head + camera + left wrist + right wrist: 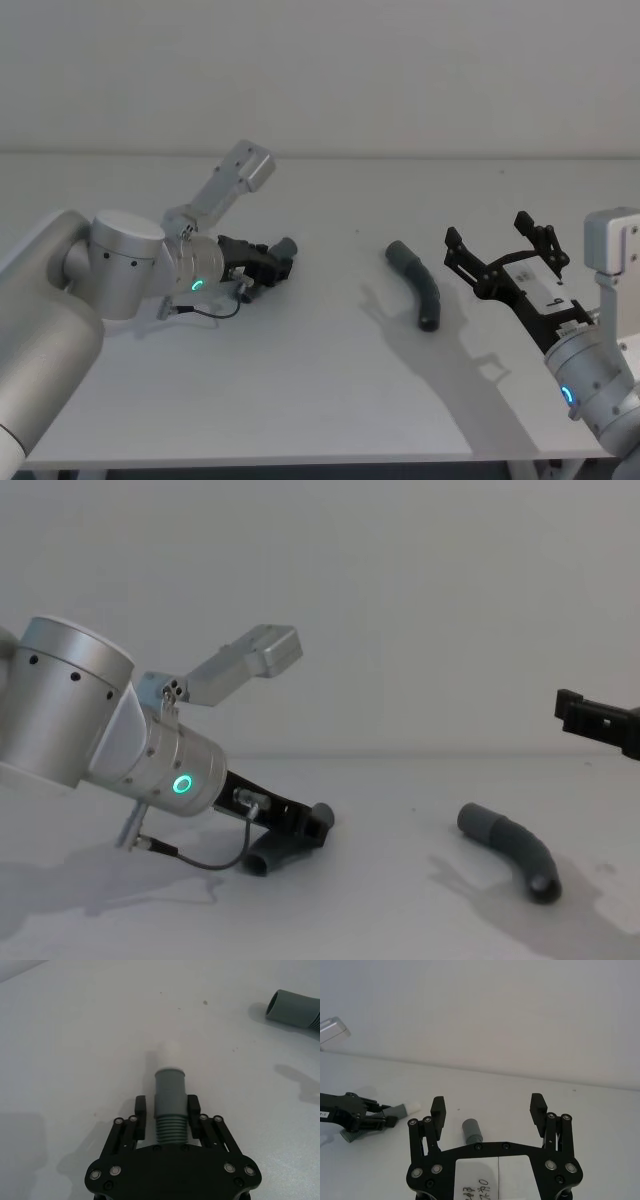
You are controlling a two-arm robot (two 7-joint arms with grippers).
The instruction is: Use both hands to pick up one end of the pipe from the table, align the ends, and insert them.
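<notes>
Main risk, I'd say: the loose pipe piece (pixel 420 285) is curved and lies free on the worktop (pixel 300 400), so a grab on its ribbed bend could make it roll or twist. The ends would then meet at an angle and the tip would jam on the sleeve rim. Second risk: a push may slide the other pipe piece (pixel 169 1095) back through the grip, esp. w/ ribs under the pads.

Left gripper (pixel 168 1109) sits low, left of centre in the head view, its fingers (pixel 141 1112) still open around that piece where cuff meets ribs. The pale tip (pixel 170 1054) sticks out front. Right gripper (pixel 490 232) hovers at the right edge of the head view w/ fingers wide apart and nothing btwn them, near the loose piece but not touching it.

Both pieces are dark grey, ribbed mid-body w/ smooth cuffs. The loose one lies right of centre, its wider sleeve (pixel 292 1007) open-mouthed.
</notes>
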